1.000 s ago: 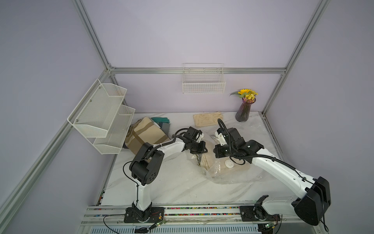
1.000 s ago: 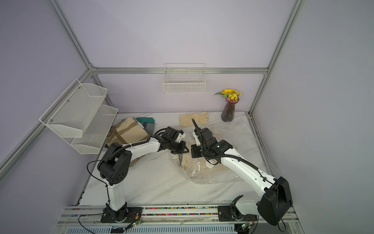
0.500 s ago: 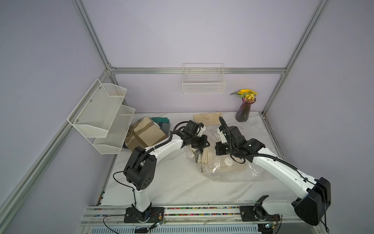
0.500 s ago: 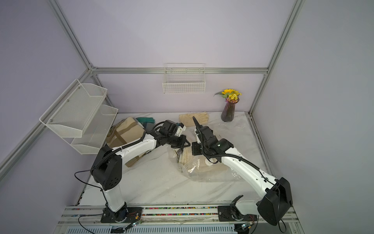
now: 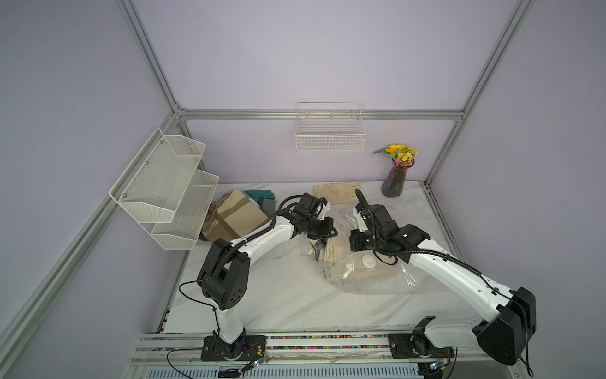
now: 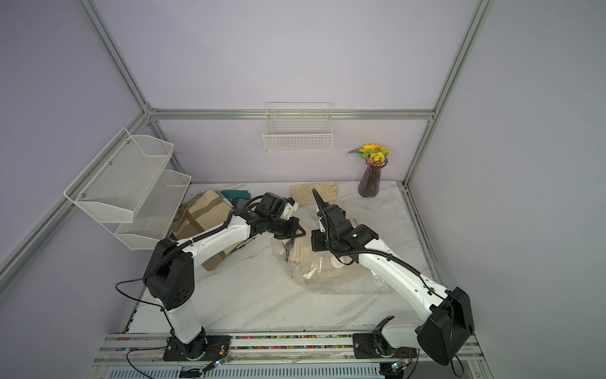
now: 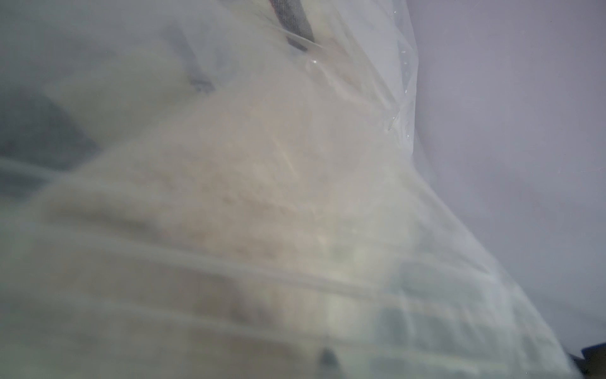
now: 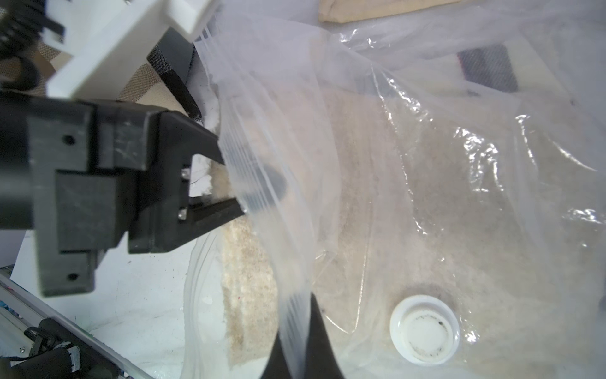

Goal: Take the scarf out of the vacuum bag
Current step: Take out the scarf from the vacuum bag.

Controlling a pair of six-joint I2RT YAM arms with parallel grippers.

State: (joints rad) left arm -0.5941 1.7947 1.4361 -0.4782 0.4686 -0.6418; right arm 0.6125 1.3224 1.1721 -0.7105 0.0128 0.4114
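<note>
Your vacuum bag (image 5: 377, 279) lies crumpled on the counter (image 5: 278, 295), right of centre and between the two arms, in both top views. Its mouth is turned to the left. The beige scarf (image 5: 334, 252) is folded inside it, with its left end at the mouth.

In the right wrist view your left tool (image 8: 269, 188) reaches into the mouth. Its fingers run in under the film, and through the plastic you can see their tips drawn together on a fold of the scarf. In that view your right tool (image 8: 296, 344) has its two black fingers pressed together on a gathered strip of the bag's upper film, which it holds up off the scarf.

The round white valve cap (image 8: 424, 329) sits on the bag's face, just beside the right tool. Your left wrist camera is pressed against plastic, so it shows you only the scarf as a blur.

A folded plaid cloth lies at the far left. A vase of yellow flowers (image 5: 395, 180) stands at the far right.
</note>
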